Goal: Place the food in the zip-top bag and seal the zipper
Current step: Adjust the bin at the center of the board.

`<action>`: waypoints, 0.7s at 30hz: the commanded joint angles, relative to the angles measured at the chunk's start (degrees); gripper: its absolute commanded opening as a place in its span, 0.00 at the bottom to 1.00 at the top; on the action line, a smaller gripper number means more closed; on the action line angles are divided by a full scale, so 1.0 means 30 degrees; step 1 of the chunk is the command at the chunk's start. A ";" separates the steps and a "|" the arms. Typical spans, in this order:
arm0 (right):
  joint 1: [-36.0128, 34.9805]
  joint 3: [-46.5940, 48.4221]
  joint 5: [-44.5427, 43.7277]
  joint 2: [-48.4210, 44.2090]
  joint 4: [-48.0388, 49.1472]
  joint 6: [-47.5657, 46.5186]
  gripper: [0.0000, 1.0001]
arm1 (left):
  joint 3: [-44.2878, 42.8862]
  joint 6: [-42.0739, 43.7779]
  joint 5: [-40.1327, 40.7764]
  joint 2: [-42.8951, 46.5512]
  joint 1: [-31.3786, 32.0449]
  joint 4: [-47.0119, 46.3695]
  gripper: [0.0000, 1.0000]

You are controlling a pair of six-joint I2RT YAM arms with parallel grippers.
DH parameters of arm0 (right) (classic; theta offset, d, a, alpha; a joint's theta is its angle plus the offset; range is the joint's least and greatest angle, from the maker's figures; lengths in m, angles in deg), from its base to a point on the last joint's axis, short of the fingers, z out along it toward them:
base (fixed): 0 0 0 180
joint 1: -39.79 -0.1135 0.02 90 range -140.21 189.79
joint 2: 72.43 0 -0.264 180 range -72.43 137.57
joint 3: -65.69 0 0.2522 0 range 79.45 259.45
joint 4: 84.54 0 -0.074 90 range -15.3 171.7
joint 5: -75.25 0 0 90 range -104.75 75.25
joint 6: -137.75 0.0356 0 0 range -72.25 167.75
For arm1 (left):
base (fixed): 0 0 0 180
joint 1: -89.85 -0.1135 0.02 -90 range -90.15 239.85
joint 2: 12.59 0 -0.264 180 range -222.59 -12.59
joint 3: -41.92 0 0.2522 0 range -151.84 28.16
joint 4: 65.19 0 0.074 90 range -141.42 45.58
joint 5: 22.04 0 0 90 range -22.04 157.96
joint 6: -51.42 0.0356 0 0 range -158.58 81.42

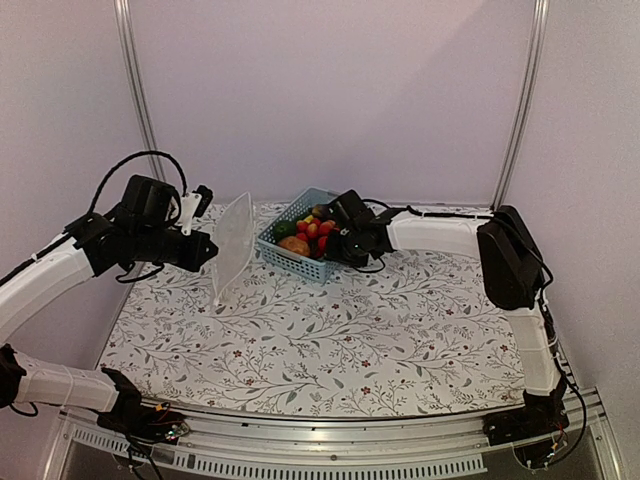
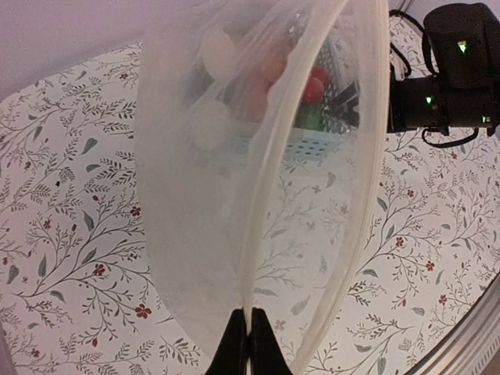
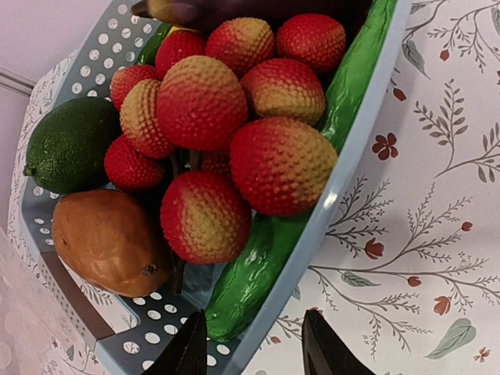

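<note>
The zip-top bag point(image 1: 232, 250) stands upright on the table left of the basket, milky and see-through. My left gripper point(image 2: 249, 337) is shut on one edge of its mouth. The mouth gapes, and the zipper point(image 2: 366, 195) strip bows away to the right. The food point(image 1: 312, 232) lies in the light-blue basket point(image 3: 355, 141): red bumpy round pieces point(image 3: 203, 101), a brown potato point(image 3: 105, 238), a green cucumber point(image 3: 258, 273) and a dark green round fruit point(image 3: 66, 144). My right gripper point(image 3: 254, 348) is open and straddles the basket's right wall, with one finger inside by the cucumber's tip and one outside.
The basket point(image 1: 290, 255) sits at the back centre of the flowered tablecloth point(image 1: 330, 340). My right arm point(image 2: 445, 78) shows beyond the bag in the left wrist view. A metal rail point(image 1: 330, 435) runs along the near table edge.
</note>
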State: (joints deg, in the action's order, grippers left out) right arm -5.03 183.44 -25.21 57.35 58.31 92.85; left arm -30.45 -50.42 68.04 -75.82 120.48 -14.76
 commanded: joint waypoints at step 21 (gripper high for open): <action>0.0941 -0.1530 -0.3467 -0.2448 -0.4041 -0.1635 0.00 | 0.0391 0.0111 -0.0084 0.0668 -0.0564 -0.0239 0.00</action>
State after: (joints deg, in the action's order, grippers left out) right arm -3.28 182.06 -31.16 55.21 53.69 91.15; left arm -29.97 -50.59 67.36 -74.85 119.68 -14.93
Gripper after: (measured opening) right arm 0.036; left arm 0.005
